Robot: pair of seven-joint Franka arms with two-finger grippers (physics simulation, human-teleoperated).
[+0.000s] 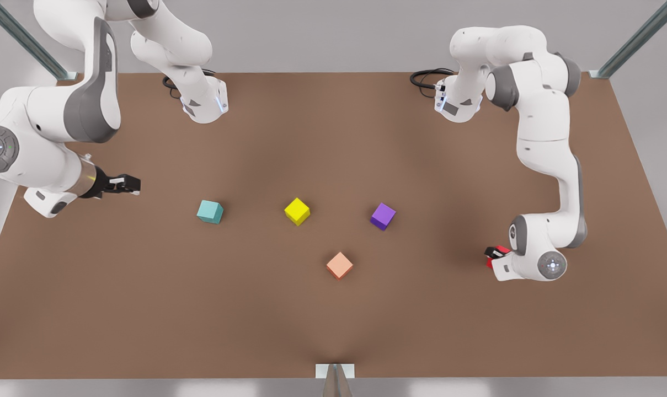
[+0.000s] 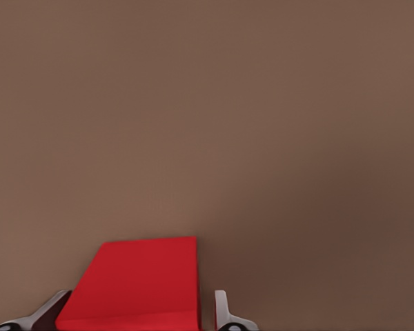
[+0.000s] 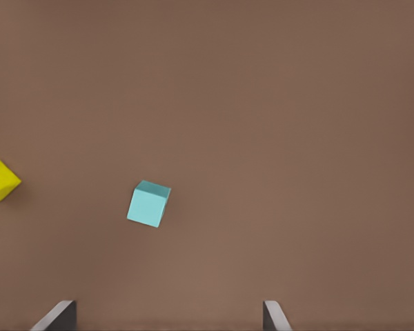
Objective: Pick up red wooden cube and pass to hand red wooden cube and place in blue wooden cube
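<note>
Between the left end effector's (image 2: pixel 134 317) fingers sits the red wooden cube (image 2: pixel 138 284).

A flat brown tabletop (image 1: pixel 145 309) is carrying four small cubes: teal (image 1: pixel 209 212) at centre-left, yellow (image 1: pixel 297 211) at centre, purple (image 1: pixel 383 216) right of centre, salmon-orange (image 1: pixel 339 265) lower centre.

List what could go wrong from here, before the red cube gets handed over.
1. The left gripper pinches the red wooden cube at the front view's far right, while the open right gripper waits far left; the handover needs long travel, so the cube may slip.
2. The blue wooden cube is a small target; the red one could topple off.
</note>
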